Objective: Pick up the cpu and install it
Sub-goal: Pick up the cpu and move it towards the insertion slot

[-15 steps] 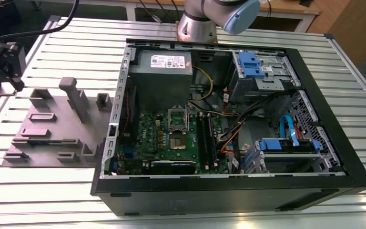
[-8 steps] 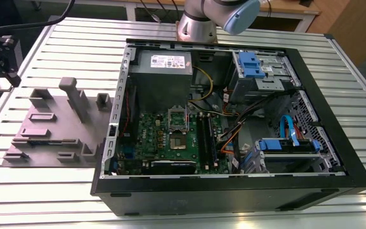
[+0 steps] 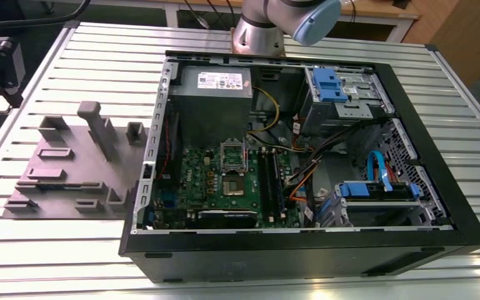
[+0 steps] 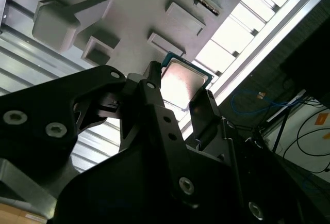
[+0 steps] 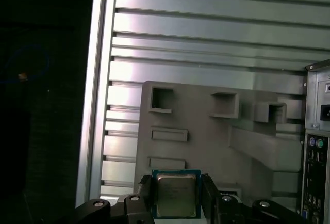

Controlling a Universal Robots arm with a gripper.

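Observation:
The cpu (image 5: pixel 176 195), a small flat square chip with a silvery top and a green rim, sits between my gripper's (image 5: pixel 177 197) two black fingers (image 5: pixel 145 193), which press on its opposite edges. The second wrist view shows the same grip on the cpu (image 4: pixel 181 81), with the gripper (image 4: pixel 180 91) shut on it. Far behind the chip lies the grey moulded fixture (image 5: pixel 206 141), so the cpu is held in the air. In the exterior view the motherboard socket (image 3: pixel 234 185) lies uncovered inside the open black computer case (image 3: pixel 307 250).
The grey fixture (image 3: pixel 73 165) with its blocks and pockets lies on the slatted metal table (image 3: pixel 57 250), at the exterior view's left of the case. Inside the case are a grey power supply (image 3: pixel 215 81), blue drive brackets (image 3: pixel 327 84) and loose cables (image 3: pixel 307 169). The arm's base (image 3: pixel 261 31) stands behind the case.

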